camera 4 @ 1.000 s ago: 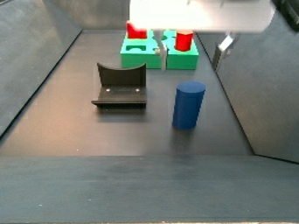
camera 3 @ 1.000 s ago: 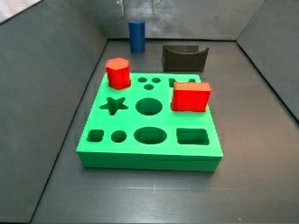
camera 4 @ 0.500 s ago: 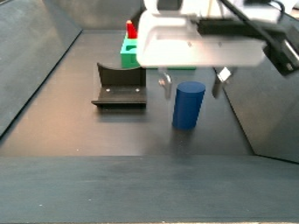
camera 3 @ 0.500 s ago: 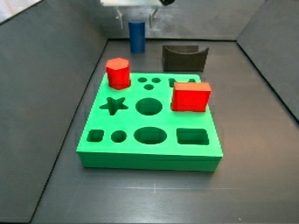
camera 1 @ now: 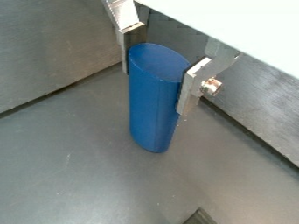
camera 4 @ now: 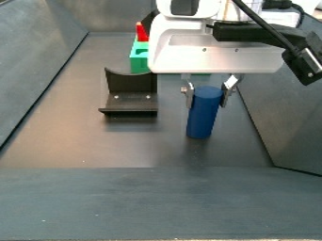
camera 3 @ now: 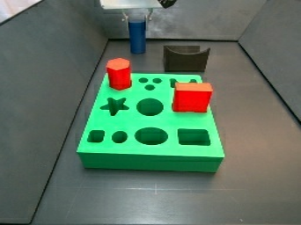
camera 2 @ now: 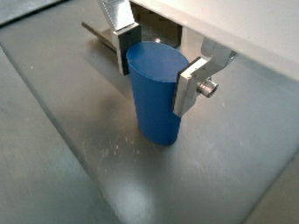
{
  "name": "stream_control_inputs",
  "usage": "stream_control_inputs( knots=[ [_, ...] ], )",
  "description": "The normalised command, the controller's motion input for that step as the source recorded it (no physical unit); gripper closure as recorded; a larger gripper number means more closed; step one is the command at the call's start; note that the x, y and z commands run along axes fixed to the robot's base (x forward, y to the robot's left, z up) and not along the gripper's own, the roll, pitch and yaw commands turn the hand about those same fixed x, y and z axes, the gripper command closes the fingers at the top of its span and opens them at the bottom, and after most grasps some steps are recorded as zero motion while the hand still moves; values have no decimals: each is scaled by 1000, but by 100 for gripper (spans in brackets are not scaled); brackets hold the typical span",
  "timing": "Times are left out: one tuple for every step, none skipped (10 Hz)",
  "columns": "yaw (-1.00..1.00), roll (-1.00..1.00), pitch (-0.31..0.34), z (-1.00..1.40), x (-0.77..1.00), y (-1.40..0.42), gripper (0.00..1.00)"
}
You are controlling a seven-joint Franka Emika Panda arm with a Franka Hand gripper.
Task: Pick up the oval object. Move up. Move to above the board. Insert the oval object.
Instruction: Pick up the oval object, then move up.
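From close at my wrist, the oval object (camera 1: 155, 98) stands upright on the dark grey bench (camera 1: 70, 166), a tall plain blue peg with a rounded top. My gripper (camera 1: 159, 54) is lowered around its upper part, and my two fingers (camera 1: 195, 83), flat silver plates, sit on opposite sides of it. They are spread to the peg's width and look to be touching or just beside its sides; I cannot tell whether they are pinching it. In both wrist views the peg's base rests on the bench.

In a side view, my gripper (camera 4: 208, 87) hangs under a large white housing, with the oval object (camera 4: 202, 115) below it, still on the bench. Just beside it, toward the middle of the bench, stands a dark grey curved block (camera 4: 128, 92).

Farther off lies the board (camera 3: 152, 122), a thick bright green square with shaped holes, well apart from the peg. A red hexagonal block (camera 3: 119, 74) and a red rectangular block stand on the board.
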Motion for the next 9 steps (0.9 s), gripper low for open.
stream_control_inputs(
  knots=[
    [0,0,0,0,0,0,100],
    [0,0,0,0,0,0,100],
    [0,0,0,0,0,0,100],
    [0,0,0,0,0,0,100],
    [0,0,0,0,0,0,100],
    [0,0,0,0,0,0,100],
    [0,0,0,0,0,0,100],
    [0,0,0,0,0,0,100],
    [0,0,0,833,0,0,100]
  ],
)
